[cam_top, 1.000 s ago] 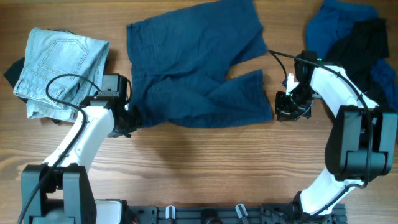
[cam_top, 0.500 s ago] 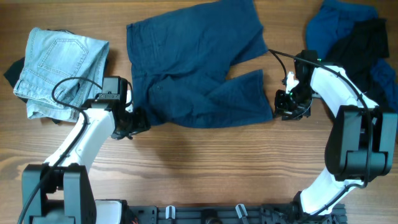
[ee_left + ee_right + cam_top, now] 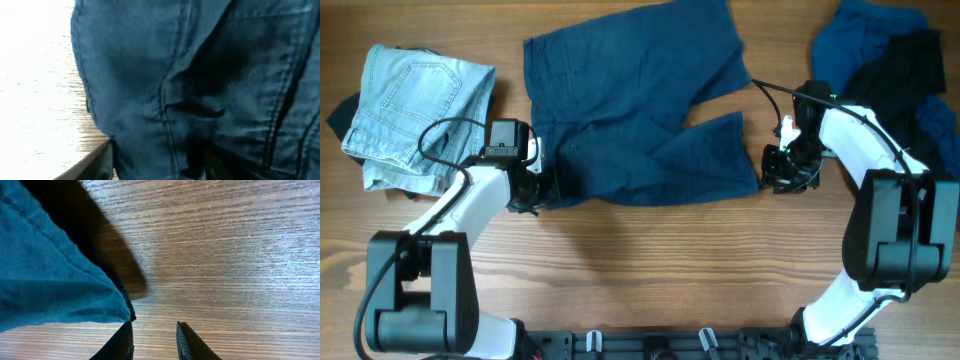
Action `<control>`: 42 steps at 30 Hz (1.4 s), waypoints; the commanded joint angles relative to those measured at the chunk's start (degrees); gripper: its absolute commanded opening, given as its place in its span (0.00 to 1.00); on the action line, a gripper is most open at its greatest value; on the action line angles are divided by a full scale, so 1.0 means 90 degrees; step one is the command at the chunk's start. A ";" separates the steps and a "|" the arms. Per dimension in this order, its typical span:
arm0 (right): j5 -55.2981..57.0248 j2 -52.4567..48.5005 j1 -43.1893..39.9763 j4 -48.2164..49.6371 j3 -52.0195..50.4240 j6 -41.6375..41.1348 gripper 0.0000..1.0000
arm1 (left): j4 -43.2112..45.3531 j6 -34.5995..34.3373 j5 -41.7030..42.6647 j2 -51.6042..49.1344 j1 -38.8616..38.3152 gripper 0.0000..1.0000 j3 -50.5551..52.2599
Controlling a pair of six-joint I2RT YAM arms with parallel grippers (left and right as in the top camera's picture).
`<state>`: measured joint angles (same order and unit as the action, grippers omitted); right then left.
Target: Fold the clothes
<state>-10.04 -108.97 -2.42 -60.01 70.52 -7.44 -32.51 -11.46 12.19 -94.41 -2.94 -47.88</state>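
Gaping slightly and empty over the table (image 3: 225,255), the right gripper (image 3: 154,330) has a hem corner of the navy shorts (image 3: 45,280) just beside one finger, while the left gripper (image 3: 156,155), fingers seemingly parted, straddles their opposite edge.

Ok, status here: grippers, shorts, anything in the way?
Left gripper open, astride the navy shorts at the waist edge. Right gripper open beside the hem, holding nothing. Shorts spread, not yet folded. Jeans and dark pile lie off to the sides.
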 commanded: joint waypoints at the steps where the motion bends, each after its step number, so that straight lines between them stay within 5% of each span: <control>1: -0.0034 0.0148 0.0010 -0.0022 -0.0053 0.0117 0.29 | 0.0022 0.0058 0.0092 -0.0202 0.0012 0.35 0.0034; 3: -0.0034 0.0148 0.0010 -0.0022 -0.0053 0.0119 0.29 | 0.0027 0.0034 0.0087 -0.0202 0.0017 0.06 0.0034; 4: -0.0034 0.0148 0.0010 -0.0022 -0.0053 0.0117 0.28 | 0.0029 -0.0063 0.0058 -0.0202 0.0024 0.04 0.0034; 15: -0.0724 0.0148 0.0231 0.1559 -0.0809 0.0641 0.29 | -0.0175 -0.0299 -0.0051 0.0323 0.0036 0.04 0.0029; 16: -0.0724 0.0148 0.0231 0.1605 -0.0809 0.0641 0.25 | -0.0182 -0.0301 -0.0051 0.0323 0.0036 0.04 0.0029; 17: -0.0721 0.0148 0.0231 0.1649 -0.0809 0.0578 0.04 | -0.0206 -0.0299 -0.0053 0.0323 0.0036 0.04 0.0029; 23: -0.0459 0.0362 -0.0095 0.0697 -0.0651 -0.0175 0.04 | -0.1620 -0.1015 -0.0192 0.0323 0.0049 0.04 0.0029; 30: 0.0024 0.0678 -0.0962 0.0508 -0.0651 -0.0578 0.04 | -0.2475 -0.1115 -0.0794 0.0323 0.0695 0.13 0.0029; 33: -0.1574 0.0709 -0.1003 0.1149 -0.0481 0.0634 0.05 | -0.2414 -0.1115 -0.0787 0.0323 0.0884 0.50 0.0029; 35: -0.1795 0.0709 -0.1001 0.1608 -0.0325 0.0665 0.16 | -0.2271 -0.1112 -0.0780 0.0323 0.0882 0.54 0.0029; 36: -0.1948 0.0709 -0.0971 0.1948 -0.0316 0.0670 0.33 | -0.2181 -0.1112 -0.0765 0.0323 0.0882 0.54 0.0029; 38: -0.2076 0.0702 -0.0743 0.2358 -0.0318 0.0828 0.48 | -0.2059 -0.1112 -0.0738 0.0323 0.0882 0.53 0.0029; 42: -0.2035 0.0471 0.0015 0.3186 -0.0325 0.0600 0.56 | -0.1955 -0.1112 -0.0719 0.0323 0.0882 0.45 0.0029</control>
<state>-26.74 -104.01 -5.37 -34.02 66.65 -1.19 -50.37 -21.28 5.85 -92.33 4.69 -47.83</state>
